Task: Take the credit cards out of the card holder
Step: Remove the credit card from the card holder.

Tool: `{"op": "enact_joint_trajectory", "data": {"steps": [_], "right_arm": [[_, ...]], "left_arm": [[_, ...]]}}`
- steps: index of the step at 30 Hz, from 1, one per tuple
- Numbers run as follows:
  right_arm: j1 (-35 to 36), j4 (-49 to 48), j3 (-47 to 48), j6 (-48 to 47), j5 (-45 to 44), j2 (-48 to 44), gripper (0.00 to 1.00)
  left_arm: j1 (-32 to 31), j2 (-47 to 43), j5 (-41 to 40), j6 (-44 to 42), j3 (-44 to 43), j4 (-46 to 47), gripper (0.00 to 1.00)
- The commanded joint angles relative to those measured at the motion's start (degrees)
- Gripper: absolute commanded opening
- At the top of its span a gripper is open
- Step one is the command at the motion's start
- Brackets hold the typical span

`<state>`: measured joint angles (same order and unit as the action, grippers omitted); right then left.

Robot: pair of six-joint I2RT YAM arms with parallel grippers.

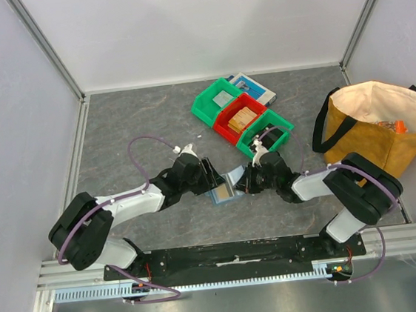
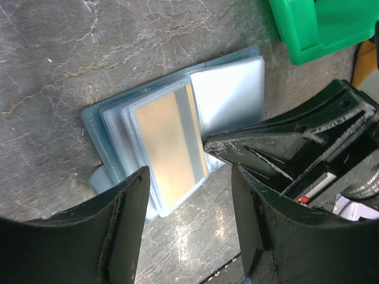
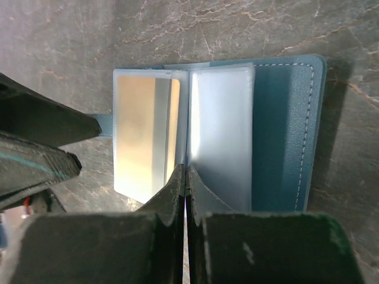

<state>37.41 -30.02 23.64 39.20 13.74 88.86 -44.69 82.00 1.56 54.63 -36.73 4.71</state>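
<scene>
Now our right jaws, closed, rest on the fold of the open slate-blue soft card holder (image 3: 284, 118); left jaws, apart, must next pinch its thin tan credit card (image 2: 166, 148).

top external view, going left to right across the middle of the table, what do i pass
left gripper → card holder → right gripper → tote bag

The card holder (image 3: 296, 118) is covered in matt, stitched leathery stuff, glossy clear plastic sleeves (image 3: 219, 136) inside; table (image 2: 89, 47) is finished stone-look, smooth-ish.
</scene>
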Motion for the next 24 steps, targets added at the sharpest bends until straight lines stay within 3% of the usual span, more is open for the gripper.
{"op": "enact_joint_trajectory", "data": {"steps": [1, 7, 14, 24], "right_arm": [[-1.46, -1.44, -2.19, 4.21, 4.97, 5.79, 0.00], [-2.08, -2.59, -2.28, 5.36, 6.74, 8.61, 0.00], [-2.16, -3.03, -2.11, 5.10, 7.27, 9.23, 0.00], [-2.16, -3.55, -2.02, 5.01, 7.88, 9.93, 0.00]], "left_arm": [[0.39, -1.23, 2.21, 1.71, 0.43, 4.95, 0.63], [0.21, -0.70, 1.43, 1.88, 0.26, 5.05, 0.63], [0.30, -0.87, -4.99, 0.48, -1.59, -1.54, 0.63], [0.30, 2.03, -3.94, -0.75, -3.44, -2.07, 0.63]]}}
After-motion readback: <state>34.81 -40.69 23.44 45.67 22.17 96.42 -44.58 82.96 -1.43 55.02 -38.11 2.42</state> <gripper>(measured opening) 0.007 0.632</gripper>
